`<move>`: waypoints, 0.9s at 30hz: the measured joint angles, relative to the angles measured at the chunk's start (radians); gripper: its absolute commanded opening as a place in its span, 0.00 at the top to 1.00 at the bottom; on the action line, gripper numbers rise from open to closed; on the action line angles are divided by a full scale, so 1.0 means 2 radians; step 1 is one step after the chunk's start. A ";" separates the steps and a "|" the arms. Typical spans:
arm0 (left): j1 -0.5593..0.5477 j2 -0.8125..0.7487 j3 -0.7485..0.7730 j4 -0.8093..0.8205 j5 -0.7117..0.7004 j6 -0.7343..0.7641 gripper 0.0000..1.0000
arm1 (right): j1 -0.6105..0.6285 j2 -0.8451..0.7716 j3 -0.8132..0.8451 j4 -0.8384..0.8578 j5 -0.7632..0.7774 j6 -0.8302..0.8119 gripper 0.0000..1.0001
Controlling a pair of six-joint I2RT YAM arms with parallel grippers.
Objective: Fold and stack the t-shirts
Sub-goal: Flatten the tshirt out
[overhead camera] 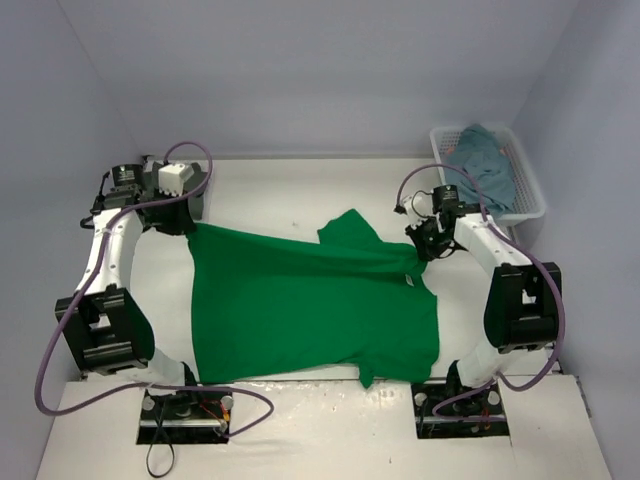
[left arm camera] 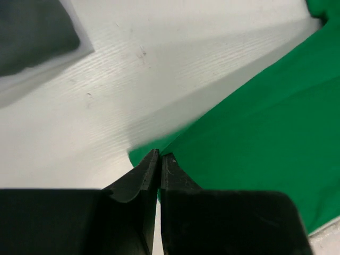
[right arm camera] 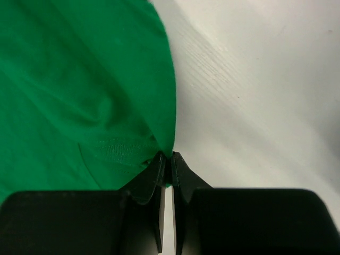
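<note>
A bright green t-shirt [overhead camera: 310, 310] lies spread over the middle of the table, stretched between both arms. My left gripper [overhead camera: 192, 226] is shut on its far left corner, and the left wrist view shows the jaws [left arm camera: 159, 155] pinching the green cloth [left arm camera: 265, 117] at its edge. My right gripper [overhead camera: 418, 255] is shut on the shirt's right edge; in the right wrist view the jaws [right arm camera: 169, 155] clamp the hem of the green cloth [right arm camera: 69, 79]. A teal-blue t-shirt [overhead camera: 485, 165] sits bunched in the basket.
The white mesh basket [overhead camera: 530, 190] stands at the back right corner. A dark grey-green piece of cloth [left arm camera: 32, 32] lies on something pale just beyond my left gripper. Pale walls close the table on three sides.
</note>
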 measured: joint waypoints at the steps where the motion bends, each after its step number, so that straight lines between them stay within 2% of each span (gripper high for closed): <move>1: 0.000 0.015 0.000 0.001 0.005 -0.001 1.00 | 0.004 0.008 0.000 0.001 0.004 -0.002 1.00; 6: -0.010 0.043 0.000 -0.006 0.029 0.005 1.00 | 0.044 0.018 -0.036 0.013 0.030 -0.014 0.98; 7: -0.014 0.044 0.000 -0.011 0.033 0.008 1.00 | 0.056 0.020 -0.047 0.014 0.035 -0.016 0.94; 8: -0.020 0.044 0.000 -0.017 0.036 0.012 1.00 | 0.070 0.021 -0.060 0.015 0.039 -0.018 0.82; 10: -0.029 0.043 0.000 -0.028 0.043 0.020 1.00 | 0.095 0.028 -0.086 0.016 0.049 -0.022 0.72; 11: -0.033 0.043 -0.001 -0.032 0.047 0.023 1.00 | 0.107 0.029 -0.088 0.018 0.063 -0.026 0.62; 13: -0.038 0.039 -0.007 -0.040 0.056 0.029 1.00 | 0.122 0.028 -0.090 0.025 0.082 -0.029 0.59; 15: -0.038 0.032 -0.012 -0.048 0.062 0.032 1.00 | 0.127 0.028 -0.090 0.027 0.095 -0.030 0.50; 22: -0.038 0.006 -0.032 -0.055 0.066 0.037 1.00 | 0.128 0.027 -0.081 0.025 0.118 -0.015 0.41; 27: -0.038 0.002 -0.052 -0.054 0.066 0.042 1.00 | 0.129 0.011 -0.071 0.011 0.127 -0.007 0.41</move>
